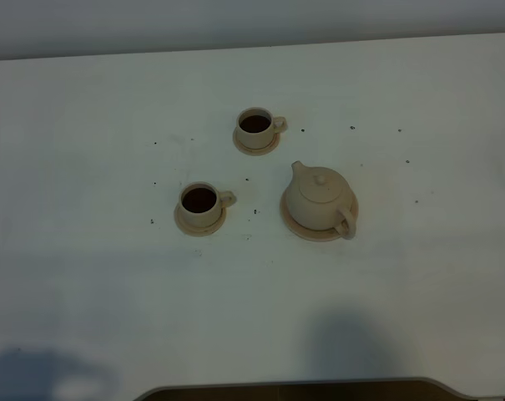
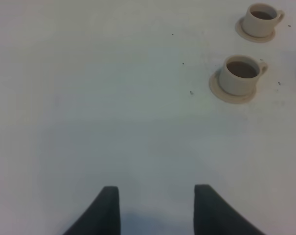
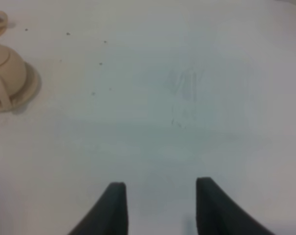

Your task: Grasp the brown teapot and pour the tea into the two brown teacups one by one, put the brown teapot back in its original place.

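Both claws spread, empty over bare tabletop: left claw, right claw. Brown teapot sits on its wide saucer; near teacup and far teacup look dark-filled (likely done). Keep claws clear of crockery.

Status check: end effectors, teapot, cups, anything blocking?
Left end effector open, empty, over bare table. Right end effector open, empty. Brown teapot upright on its large saucer. Both teacups hold dark tea. Nothing blocking.
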Tool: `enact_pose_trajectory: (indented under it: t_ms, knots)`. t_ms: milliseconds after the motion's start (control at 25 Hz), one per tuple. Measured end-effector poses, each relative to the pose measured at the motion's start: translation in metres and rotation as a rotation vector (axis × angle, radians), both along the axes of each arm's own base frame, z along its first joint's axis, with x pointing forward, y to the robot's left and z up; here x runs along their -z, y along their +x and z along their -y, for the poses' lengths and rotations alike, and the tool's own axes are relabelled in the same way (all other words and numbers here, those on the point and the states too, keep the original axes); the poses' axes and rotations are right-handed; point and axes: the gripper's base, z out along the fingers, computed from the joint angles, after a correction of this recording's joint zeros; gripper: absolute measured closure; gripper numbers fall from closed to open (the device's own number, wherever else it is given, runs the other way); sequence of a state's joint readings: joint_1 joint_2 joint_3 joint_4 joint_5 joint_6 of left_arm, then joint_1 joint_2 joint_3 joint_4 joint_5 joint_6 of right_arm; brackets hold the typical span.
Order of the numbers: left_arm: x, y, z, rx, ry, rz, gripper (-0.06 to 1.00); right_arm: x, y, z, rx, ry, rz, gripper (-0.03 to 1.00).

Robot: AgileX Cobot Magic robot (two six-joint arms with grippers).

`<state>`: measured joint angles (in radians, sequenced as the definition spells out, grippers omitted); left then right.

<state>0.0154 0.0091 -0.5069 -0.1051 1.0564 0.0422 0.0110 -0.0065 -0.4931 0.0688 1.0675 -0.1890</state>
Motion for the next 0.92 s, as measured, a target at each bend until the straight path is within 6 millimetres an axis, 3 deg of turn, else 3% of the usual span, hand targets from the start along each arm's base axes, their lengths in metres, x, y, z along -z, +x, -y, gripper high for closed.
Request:
enact_pose_trajectory:
  t_ms: [920]
  knots:
    - [0.0000,0.0000,0.0000,0.000,0.000,0.000,0.59,0.0000,0.0000,0.0000,0.000,0.000,0.000,0.62]
